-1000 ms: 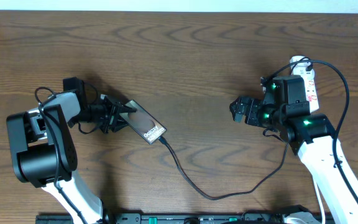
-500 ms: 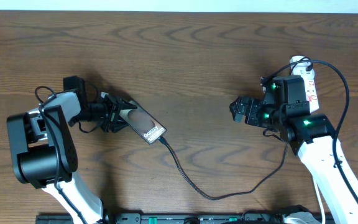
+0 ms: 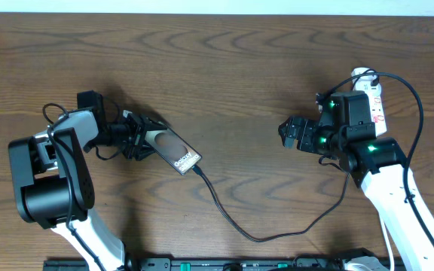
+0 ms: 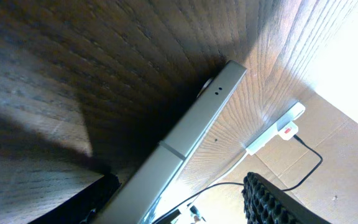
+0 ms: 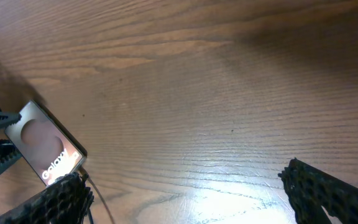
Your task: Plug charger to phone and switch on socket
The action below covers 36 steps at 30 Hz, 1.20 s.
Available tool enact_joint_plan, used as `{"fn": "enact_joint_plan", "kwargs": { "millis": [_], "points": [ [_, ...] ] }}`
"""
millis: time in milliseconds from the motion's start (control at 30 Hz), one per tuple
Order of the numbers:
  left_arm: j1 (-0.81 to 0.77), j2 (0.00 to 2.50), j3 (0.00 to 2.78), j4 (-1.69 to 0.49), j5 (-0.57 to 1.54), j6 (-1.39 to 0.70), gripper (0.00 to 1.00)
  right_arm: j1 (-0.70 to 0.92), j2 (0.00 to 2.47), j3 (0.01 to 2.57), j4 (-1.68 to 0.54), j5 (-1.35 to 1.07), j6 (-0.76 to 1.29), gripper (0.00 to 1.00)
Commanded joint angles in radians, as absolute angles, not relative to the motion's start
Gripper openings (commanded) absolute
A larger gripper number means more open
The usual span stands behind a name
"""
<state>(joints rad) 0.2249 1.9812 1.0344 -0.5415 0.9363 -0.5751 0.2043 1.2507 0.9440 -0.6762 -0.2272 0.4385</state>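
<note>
The phone (image 3: 173,151) lies at an angle left of centre, its oval face and white lettering showing. My left gripper (image 3: 140,139) is open around the phone's left end. In the left wrist view the phone's pale edge (image 4: 194,134) runs beside the left finger (image 4: 86,202), and the right finger (image 4: 278,202) stands well apart. The charger (image 3: 232,222) is a thin black cable whose tip sits in the phone's lower right end (image 3: 197,169). It runs to the white socket (image 3: 375,98) at the far right. My right gripper (image 3: 288,135) is open and empty above the table.
My right arm (image 3: 368,154) covers the socket's near end. The right wrist view shows the phone (image 5: 48,146) and cable (image 5: 95,193) at lower left. The left wrist view shows the socket (image 4: 278,127) in the distance, with brown board beyond the table.
My left gripper's fingers have shifted slightly at the phone's left end, so more of the oval face shows. The right arm has not moved.
</note>
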Motion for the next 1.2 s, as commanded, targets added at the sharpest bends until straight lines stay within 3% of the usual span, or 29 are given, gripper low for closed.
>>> {"fn": "enact_joint_plan", "kwargs": {
  "millis": [0, 833, 1167],
  "points": [
    [0.236, 2.087, 0.949, -0.572, 0.397, -0.535, 0.68, 0.205, 1.255, 0.952, -0.677, -0.220, 0.426, 0.99],
    [0.236, 1.974, 0.952, -0.628, 0.279, -0.512, 0.70, 0.205, 1.255, 0.952, -0.673, -0.231, 0.426, 0.99],
    [0.236, 1.708, 0.955, -0.627, 0.276, -0.350, 0.76, 0.205, 1.255, 0.952, -0.669, -0.231, 0.425, 0.99]
  ]
}}
